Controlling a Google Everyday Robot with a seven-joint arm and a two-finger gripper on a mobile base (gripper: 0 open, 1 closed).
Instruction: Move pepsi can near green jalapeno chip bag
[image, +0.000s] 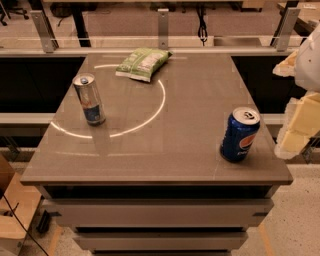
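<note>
Pepsi can (240, 134): smooth blue cylinder, stood lower right, apart from gripper (297, 127) at right edge, which is open.

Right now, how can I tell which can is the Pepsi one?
Look at the grey table, then its near right corner, close to the gripper at the picture's right edge. The pepsi can stands there upright: short, wide and dark blue, unlike the taller, slimmer silver can on the left.
</note>
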